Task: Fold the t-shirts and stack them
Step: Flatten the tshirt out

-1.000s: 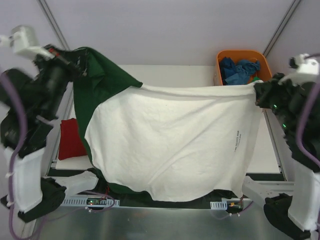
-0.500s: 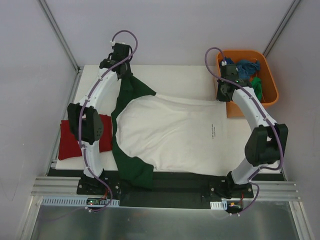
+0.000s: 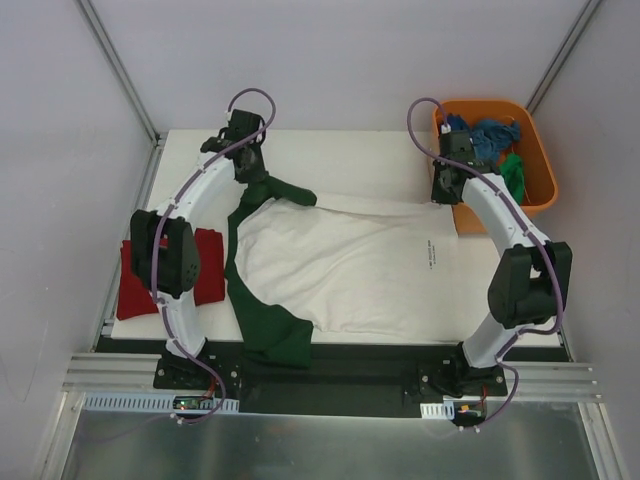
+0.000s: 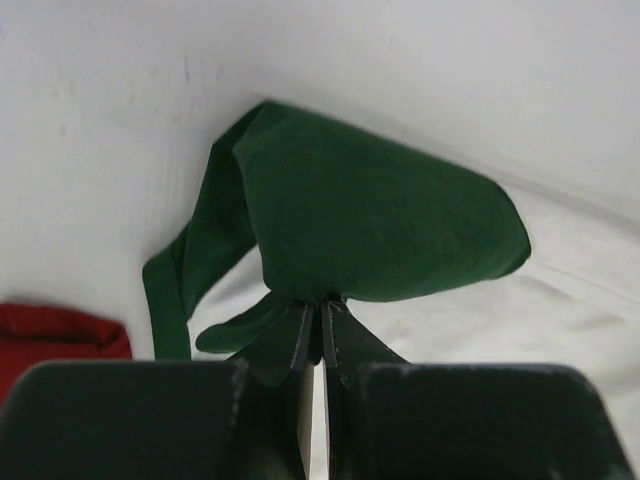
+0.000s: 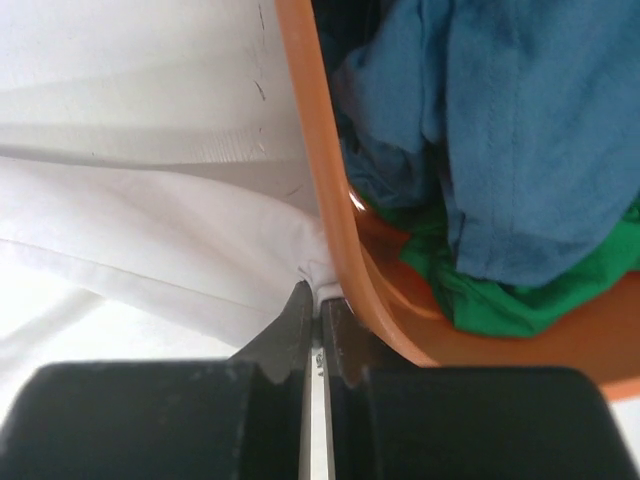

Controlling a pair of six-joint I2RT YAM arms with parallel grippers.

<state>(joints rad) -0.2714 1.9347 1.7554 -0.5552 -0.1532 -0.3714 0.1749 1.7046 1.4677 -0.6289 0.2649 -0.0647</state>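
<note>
White t-shirt [image 3: 350,265] is now lying flatter across the table [image 3: 350,150] middle than before, near sleeve hanging over the front edge. Left gripper [image 4: 320,310] is pinching its far green sleeve [image 4: 370,220], jaws closed tight. Right gripper [image 5: 318,298] is pinching the white hem beside the orange tub [image 5: 312,150].

Matt cloth t-shirt [image 3: 350,265]; glossy orange plastic tub [image 3: 488,104].

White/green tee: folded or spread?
Spread: the white t-shirt lies flat across the table, no fold made; left claw pinches its green sleeve, right claw its white edge.
</note>
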